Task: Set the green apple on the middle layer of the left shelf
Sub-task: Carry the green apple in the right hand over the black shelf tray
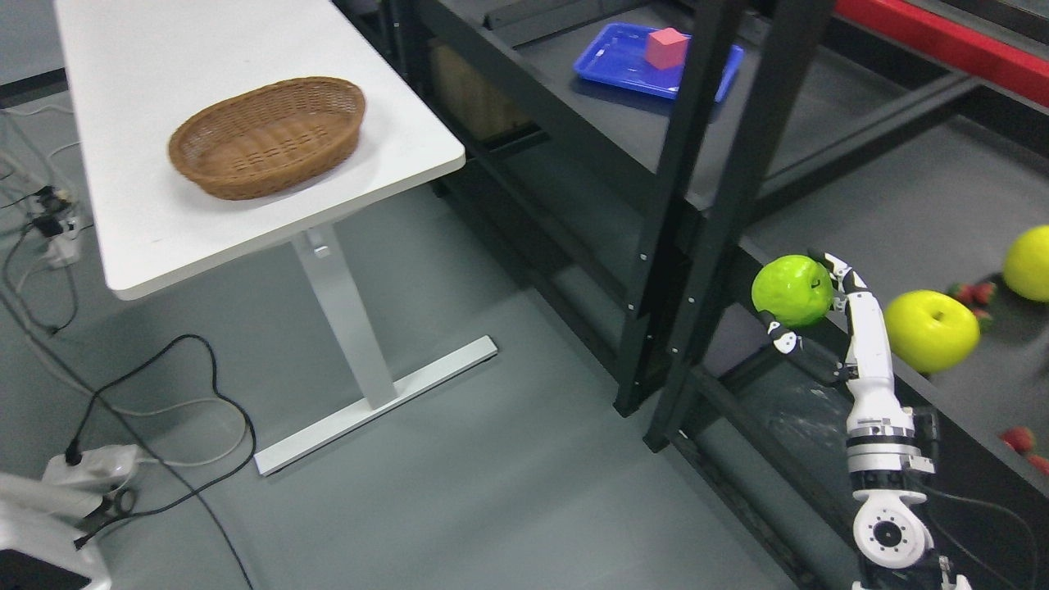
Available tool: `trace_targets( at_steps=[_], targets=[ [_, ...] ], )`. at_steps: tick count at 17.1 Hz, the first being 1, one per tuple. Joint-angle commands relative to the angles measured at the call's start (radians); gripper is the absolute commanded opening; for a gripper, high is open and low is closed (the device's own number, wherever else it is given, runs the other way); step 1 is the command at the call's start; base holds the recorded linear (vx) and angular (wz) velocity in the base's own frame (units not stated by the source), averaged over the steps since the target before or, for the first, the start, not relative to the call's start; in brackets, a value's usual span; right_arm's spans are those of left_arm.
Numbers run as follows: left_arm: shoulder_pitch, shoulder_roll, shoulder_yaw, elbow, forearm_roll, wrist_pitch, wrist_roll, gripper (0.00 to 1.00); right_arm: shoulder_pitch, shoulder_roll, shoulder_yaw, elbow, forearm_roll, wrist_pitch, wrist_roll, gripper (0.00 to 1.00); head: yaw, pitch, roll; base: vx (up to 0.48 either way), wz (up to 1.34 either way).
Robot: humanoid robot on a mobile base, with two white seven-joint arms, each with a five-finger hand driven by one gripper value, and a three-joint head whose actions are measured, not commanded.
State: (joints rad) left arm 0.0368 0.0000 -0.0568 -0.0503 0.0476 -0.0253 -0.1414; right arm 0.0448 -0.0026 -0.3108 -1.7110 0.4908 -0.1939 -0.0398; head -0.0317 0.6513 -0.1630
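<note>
Beside dark shelving (705, 205), right hand (819, 307) gripping green apple (791, 289), grey floor (508, 459)

The right hand (807, 307) is covering the back of the green apple (791, 288), so its inner fingers are hiding from me. Beyond the hand, a yellow fruit (1031, 262) is getting cut by the right edge. Small red bits (971, 293) behind it are too tiny to identify.
</note>
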Motion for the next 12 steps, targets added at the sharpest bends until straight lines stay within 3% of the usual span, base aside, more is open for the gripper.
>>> trace_targets(
  at_steps=[1,12],
  targets=[
    [0.000,0.017,0.000,0.000,0.000,0.001,0.000,1.00,0.024,-0.015,-0.001,0.001,0.000,0.001,-0.005,0.01,0.0000,0.000,0.000,-0.182,-0.73],
    [0.000,0.017,0.000,0.000,0.000,0.001,0.000,1.00,0.026,-0.015,0.004,0.001,0.002,0.008,-0.005,0.01,0.0000,0.000,0.000,-0.058,-0.64]
  ],
)
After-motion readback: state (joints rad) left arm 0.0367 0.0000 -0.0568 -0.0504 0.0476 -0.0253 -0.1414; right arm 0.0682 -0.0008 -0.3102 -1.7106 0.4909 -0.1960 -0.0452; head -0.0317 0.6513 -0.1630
